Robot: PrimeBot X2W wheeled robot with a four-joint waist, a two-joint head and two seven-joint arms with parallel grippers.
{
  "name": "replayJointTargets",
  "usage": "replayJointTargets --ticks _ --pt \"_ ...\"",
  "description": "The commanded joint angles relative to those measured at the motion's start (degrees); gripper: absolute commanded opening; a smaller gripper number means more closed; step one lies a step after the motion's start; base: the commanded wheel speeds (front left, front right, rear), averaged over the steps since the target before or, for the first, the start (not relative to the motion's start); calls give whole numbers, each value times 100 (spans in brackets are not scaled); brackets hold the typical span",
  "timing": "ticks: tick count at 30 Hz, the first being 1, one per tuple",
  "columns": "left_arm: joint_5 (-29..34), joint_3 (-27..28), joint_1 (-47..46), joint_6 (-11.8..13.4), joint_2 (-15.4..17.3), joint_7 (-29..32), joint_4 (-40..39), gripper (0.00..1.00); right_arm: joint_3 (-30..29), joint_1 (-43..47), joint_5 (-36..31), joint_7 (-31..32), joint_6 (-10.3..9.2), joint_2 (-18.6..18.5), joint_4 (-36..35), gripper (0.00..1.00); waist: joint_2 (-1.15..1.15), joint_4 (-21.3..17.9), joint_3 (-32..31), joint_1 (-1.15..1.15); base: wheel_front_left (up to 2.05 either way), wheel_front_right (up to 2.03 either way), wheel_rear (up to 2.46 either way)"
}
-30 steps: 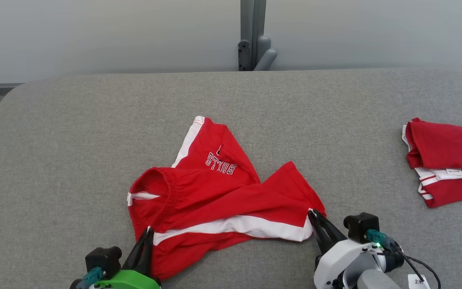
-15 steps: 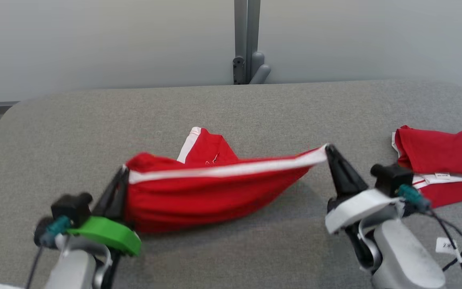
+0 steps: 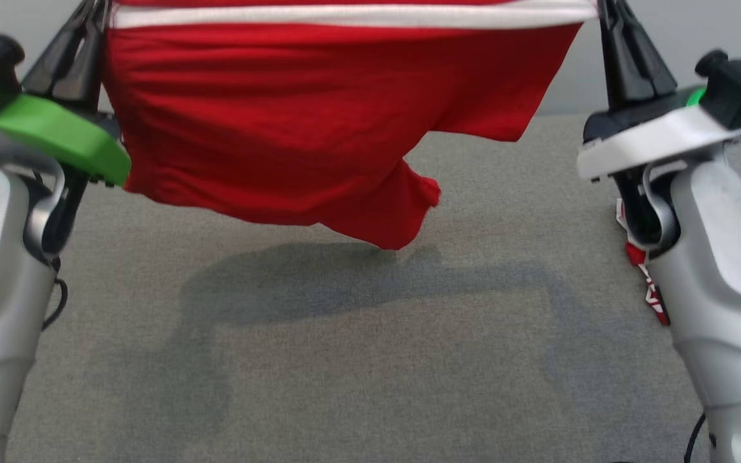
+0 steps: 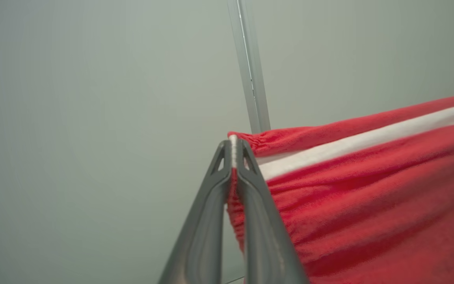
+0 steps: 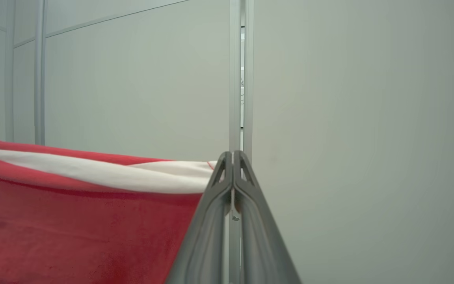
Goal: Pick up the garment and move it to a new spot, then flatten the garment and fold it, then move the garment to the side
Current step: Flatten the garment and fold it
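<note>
Two grips: left hand [image 4: 233,156] and right hand [image 5: 233,161] each pinch garment [image 3: 293,122], stretched between.

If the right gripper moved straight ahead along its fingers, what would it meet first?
Nothing near: past the right gripper, shut on the garment, the line runs free to the grey upright strip in the pale wall. How far that is cannot be told.

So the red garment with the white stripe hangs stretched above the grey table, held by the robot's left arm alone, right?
Not alone: both arms hold it. The right wrist view shows the right gripper with its jaws shut on one end of the red garment with the white stripe; the left gripper pinches the other end. It does hang stretched above the grey fabric table.
</note>
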Motion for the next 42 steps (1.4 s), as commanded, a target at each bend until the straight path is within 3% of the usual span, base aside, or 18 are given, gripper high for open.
replayJointTargets --ticks 1,9,12,17,21,30,42 --pt "-63 -40 -260 25 63 57 95 0 34 -282 -58 -14 -16 -89 129 0 0 11 498 0 0 0 0" --pt "108 -659 -2272 24 221 -120 1127 0 409 -2566 -784 -6 -16 -121 1325 0 0 -191 1964 0 0 0 0" --pt "244 -852 -3035 24 249 -415 1423 0 161 -3339 -1066 -10 -16 -95 1504 0 0 -296 2346 0 0 0 0" --pt "65 -959 -3763 24 72 -797 1726 0 -329 -3942 -1533 -12 -16 -54 1475 0 0 -415 2692 0 0 0 0" --pt "-189 -894 -3750 24 -24 -852 1554 0 -543 -3964 -1632 -12 -16 -35 1356 0 0 -449 2811 0 0 0 0" --pt "-883 -436 -1370 23 -267 -835 929 0 -20 -2169 -1171 -14 -16 -202 962 0 0 -428 2537 0 0 0 0" --pt "-952 -47 1830 23 -913 -836 552 0 362 1041 -286 -14 -16 -381 730 0 0 -326 1413 0 0 0 0"
